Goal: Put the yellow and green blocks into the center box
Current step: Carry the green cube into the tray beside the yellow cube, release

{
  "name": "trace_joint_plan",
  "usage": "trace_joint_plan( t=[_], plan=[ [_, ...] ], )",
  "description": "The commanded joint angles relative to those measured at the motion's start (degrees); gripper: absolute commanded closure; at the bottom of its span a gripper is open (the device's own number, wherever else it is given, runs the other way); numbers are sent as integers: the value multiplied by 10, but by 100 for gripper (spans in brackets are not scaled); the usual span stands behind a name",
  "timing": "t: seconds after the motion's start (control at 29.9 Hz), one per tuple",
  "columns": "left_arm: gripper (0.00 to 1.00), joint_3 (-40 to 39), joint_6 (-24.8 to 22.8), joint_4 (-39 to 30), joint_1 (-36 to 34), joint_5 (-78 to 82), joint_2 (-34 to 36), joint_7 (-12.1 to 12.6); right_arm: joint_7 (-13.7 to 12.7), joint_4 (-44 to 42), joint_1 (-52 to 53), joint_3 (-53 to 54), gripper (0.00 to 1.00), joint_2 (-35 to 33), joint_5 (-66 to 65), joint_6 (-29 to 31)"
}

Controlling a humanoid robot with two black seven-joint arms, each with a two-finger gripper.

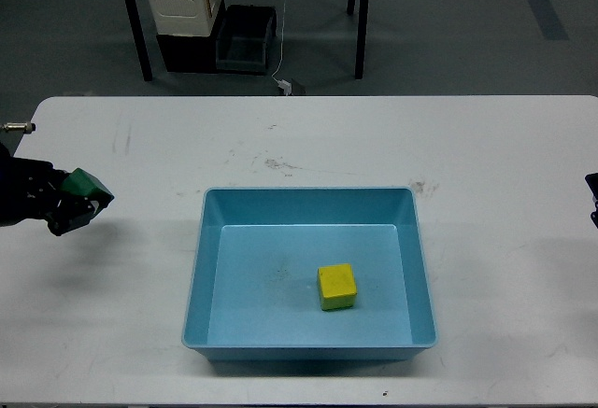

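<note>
Yellow block (336,286) is already sitting in the blue box (308,204) mid-counter (374,137), so imo we're on the green half now. Left pincer (82,204) is clamped on the green block (87,184), held above the counter well left of the box. Next it needs to carry right over the rim, then let go; right pincer is barely in frame, can't tell its state.
</note>
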Motion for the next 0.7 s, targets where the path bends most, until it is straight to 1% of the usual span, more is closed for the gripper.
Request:
trace_joint_plan(
  t=[0.0,0.1,0.13,0.23,0.27,0.37,0.43,0.57,0.67],
  plan=[
    [73,0,2,-51,-25,-33,-4,0,0,-2,-2,-1,1,2,0,-3],
    [72,0,-3,-88,-31,-37,-13,0,0,-5,-2,-2,1,3,-1,-3],
    [70,0,-3,-98,-38,-36,-32,0,0,-5,-1,-6,1,3,-1,-3],
    [69,7,-20,-102,-59,-26,-107,0,0,-3,1,-16,1,3,-1,-2],
    [69,13,-39,-101,-71,-16,-129,0,0,-3,3,-19,1,3,-1,-2],
    [69,42,-129,-100,-118,20,-177,0,0,-3,7,-30,1,7,-1,-1],
    [69,61,-172,-100,-144,23,-210,0,0,-3,8,-31,1,15,-2,-1],
    [69,85,-173,-96,-155,29,-251,0,0,-3,8,-31,1,27,-1,-1],
    [67,117,-173,-94,-157,65,-272,0,0,-3,8,-31,0,36,-1,0]
  ],
)
